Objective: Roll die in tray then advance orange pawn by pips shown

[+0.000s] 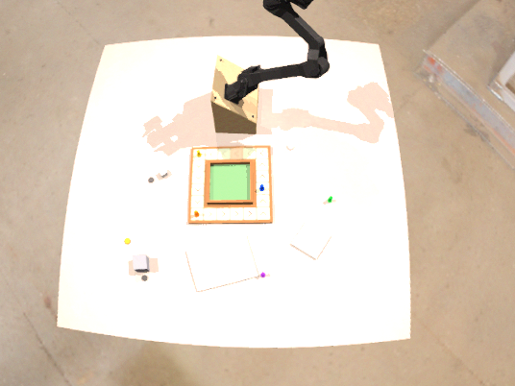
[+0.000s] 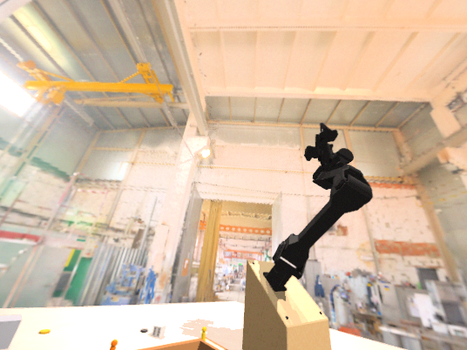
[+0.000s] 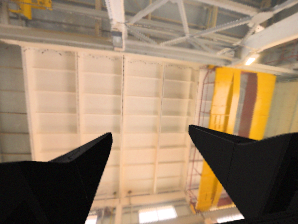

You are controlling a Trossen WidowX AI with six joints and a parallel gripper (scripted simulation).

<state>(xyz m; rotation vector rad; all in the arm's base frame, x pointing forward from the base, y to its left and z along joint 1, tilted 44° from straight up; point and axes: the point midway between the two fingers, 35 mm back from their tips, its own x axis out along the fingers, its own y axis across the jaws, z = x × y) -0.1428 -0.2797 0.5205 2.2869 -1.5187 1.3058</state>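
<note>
the gripper is spread wide with nothing between its fingers; in the wrist view the two dark fingers frame only the ceiling, so it points upward, away from the table. in the top view the arm reaches toward the upper edge of the frame from its mount on a tan wooden block just above the middle of the white table.

the game board sits in the centre of the top view, with the green tray in its middle. the tray looks bare, no die in it. the orange pawn stands on the board's lower-left corner square, a yellow pawn on the upper-left corner and a blue pawn on the right side. what looks like the die, a small pale thing, lies just left of the board, near its upper-left corner, well apart from the arm. its pips cannot be read.

judging from this, nothing of the turn is done: the die is not picked up or rolled, the pawn has not been counted forward, and pulling the arm away comes last.
</note>
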